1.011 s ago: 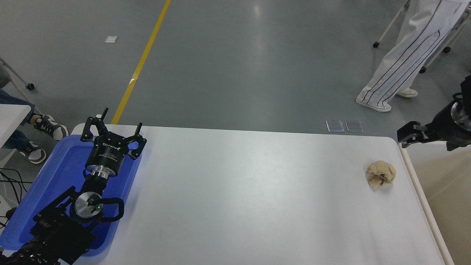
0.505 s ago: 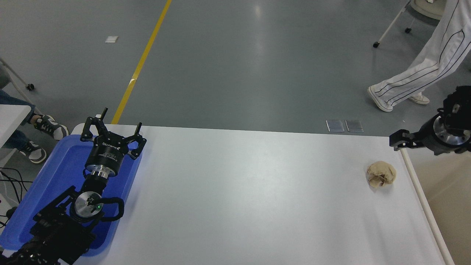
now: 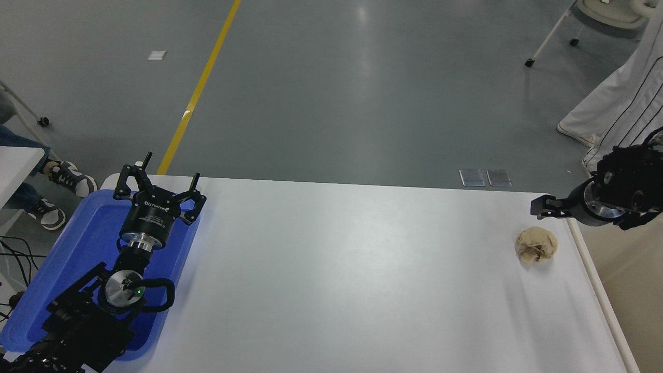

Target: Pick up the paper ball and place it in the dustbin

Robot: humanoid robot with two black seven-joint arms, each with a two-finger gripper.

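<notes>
The paper ball (image 3: 537, 244), a wrinkled tan wad, lies on the white table (image 3: 336, 269) near its right edge. My right gripper (image 3: 541, 207) comes in from the right edge and hangs just beyond and above the ball, apart from it. It is open and empty. The dustbin (image 3: 599, 290) stands against the table's right side; only its pale rim and part of its cream inside show. My left gripper (image 3: 158, 176) is open and empty, parked over the blue tray (image 3: 85, 243) at the lower left.
A person in white striped trousers (image 3: 624, 106) stands on the floor at the far right, close behind my right arm. Another person's shoes (image 3: 70, 178) are at the far left. Two clear plates (image 3: 485, 177) lie on the floor beyond the table.
My right gripper has moved left over the table's right corner, closer to the paper ball. The person in white trousers has walked to the right. The ball and left arm have not moved.
</notes>
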